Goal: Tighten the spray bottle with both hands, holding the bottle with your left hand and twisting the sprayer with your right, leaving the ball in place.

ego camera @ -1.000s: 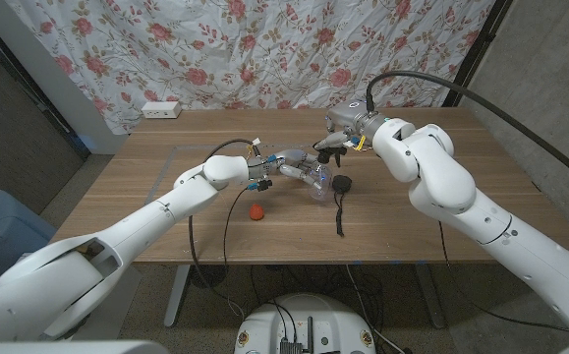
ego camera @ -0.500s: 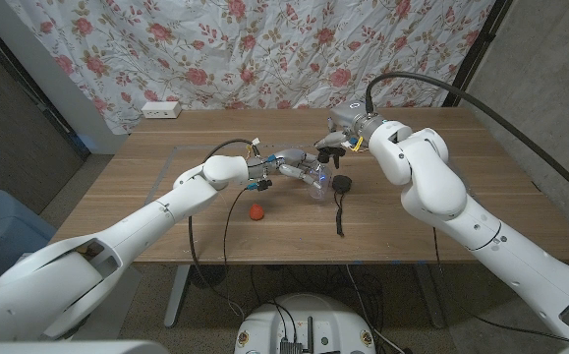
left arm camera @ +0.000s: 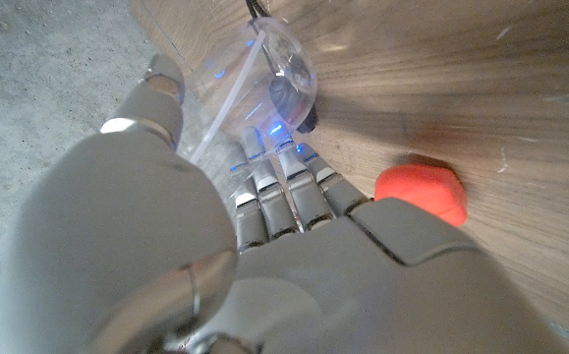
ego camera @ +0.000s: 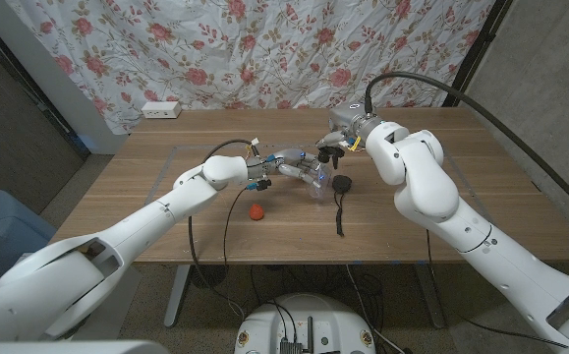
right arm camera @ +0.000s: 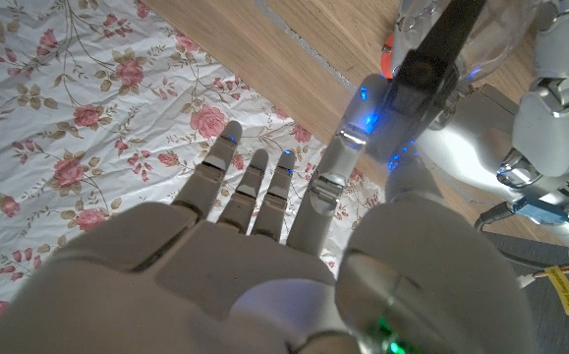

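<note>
At frame centre, my left hand (ego camera: pixel 286 163) wraps the spray bottle (ego camera: pixel 313 179); my right hand (ego camera: pixel 329 146) pinches its black sprayer (right arm camera: pixel 431 54), other fingers spread.

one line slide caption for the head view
Left hand holds the clear bottle while right hand grips its sprayer; red ball sits nearby.

You had a wooden table (ego camera: pixel 166 221) in front of you. A white power strip (ego camera: pixel 161 110) lay near its far left corner. A small black object (ego camera: pixel 341 183) sat on the table toward the middle, and a black cable (ego camera: pixel 338 214) ran from it toward the near edge. Behind the table hung a curtain with roses (ego camera: pixel 264 49).
</note>
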`<action>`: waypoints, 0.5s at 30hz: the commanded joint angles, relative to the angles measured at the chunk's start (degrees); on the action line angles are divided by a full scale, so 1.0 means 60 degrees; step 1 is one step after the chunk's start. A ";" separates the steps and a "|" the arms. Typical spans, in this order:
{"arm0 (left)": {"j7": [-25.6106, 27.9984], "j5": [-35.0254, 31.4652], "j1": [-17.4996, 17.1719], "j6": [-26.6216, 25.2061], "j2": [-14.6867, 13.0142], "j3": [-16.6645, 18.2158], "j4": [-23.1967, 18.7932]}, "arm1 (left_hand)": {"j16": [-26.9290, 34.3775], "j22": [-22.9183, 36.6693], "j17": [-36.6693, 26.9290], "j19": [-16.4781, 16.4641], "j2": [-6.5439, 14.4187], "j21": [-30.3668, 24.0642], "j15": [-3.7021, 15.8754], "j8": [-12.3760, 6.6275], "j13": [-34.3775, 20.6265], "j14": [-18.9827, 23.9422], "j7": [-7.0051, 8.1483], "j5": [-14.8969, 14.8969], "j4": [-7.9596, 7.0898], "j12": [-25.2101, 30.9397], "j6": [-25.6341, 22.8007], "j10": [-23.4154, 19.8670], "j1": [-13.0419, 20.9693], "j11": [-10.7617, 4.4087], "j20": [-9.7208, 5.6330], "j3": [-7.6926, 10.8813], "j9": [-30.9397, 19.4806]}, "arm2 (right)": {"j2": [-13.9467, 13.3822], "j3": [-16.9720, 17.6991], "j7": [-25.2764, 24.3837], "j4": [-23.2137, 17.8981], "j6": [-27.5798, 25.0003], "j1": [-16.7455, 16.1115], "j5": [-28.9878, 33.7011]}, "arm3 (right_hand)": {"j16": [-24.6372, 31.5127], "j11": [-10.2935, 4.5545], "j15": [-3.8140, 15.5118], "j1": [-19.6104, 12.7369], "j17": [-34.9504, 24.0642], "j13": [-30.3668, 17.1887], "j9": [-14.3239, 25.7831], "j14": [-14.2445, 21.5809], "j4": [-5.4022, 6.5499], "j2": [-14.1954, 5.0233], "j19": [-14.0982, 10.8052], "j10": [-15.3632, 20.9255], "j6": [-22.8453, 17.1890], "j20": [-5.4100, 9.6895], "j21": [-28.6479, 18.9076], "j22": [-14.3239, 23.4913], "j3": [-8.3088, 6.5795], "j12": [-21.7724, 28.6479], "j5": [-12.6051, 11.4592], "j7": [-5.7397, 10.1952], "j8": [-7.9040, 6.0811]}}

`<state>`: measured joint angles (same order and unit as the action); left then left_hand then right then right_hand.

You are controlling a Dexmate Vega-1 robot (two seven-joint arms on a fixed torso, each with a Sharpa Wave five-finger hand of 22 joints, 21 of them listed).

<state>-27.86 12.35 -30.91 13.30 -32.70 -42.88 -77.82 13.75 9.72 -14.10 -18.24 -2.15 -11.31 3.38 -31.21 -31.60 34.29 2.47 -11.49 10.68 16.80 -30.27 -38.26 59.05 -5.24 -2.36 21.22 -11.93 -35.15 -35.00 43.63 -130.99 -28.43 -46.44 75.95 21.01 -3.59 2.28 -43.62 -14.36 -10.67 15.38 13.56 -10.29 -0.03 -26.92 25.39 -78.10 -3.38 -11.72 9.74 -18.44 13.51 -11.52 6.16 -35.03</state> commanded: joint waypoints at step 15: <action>-0.0144 0.0060 0.0211 0.0250 0.0219 -0.0037 0.0544 | -0.0066 0.0026 0.0018 -0.0057 0.1679 0.0036 0.0977 -0.3142 -0.0087 -0.0164 0.0263 -0.0037 -0.0294 -0.0049 -0.0196 -0.0570 -0.1136 -0.0663 -0.0200 0.0355 -0.0034 | 0.0060 0.0165 0.0102 0.0104 -0.0294 0.0138 -0.0878 | -0.0150 0.0044 -0.0173 0.0417 0.0034 -0.0034 0.0293 0.0240 0.0339 0.0421 -0.0102 0.0131 0.0105 -0.0093 0.0069 0.0031 -0.0081 -0.0168 0.0101 0.0119 -0.0395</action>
<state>-28.36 12.48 -30.13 14.11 -31.96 -42.91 -75.97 13.75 9.72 -13.83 -18.24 -2.14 -11.31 3.18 -31.21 -32.01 33.67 2.48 -11.49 10.67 16.56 -30.27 -38.05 59.05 -5.44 -2.36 21.21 -11.83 -33.91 -34.43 43.71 -130.45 -30.37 -46.59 74.26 20.34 -3.08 1.99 -44.32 -13.87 -10.67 16.70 15.04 -9.66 0.92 -27.32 26.31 -78.20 -3.79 -11.43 9.74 -19.58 13.06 -11.89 6.04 -36.98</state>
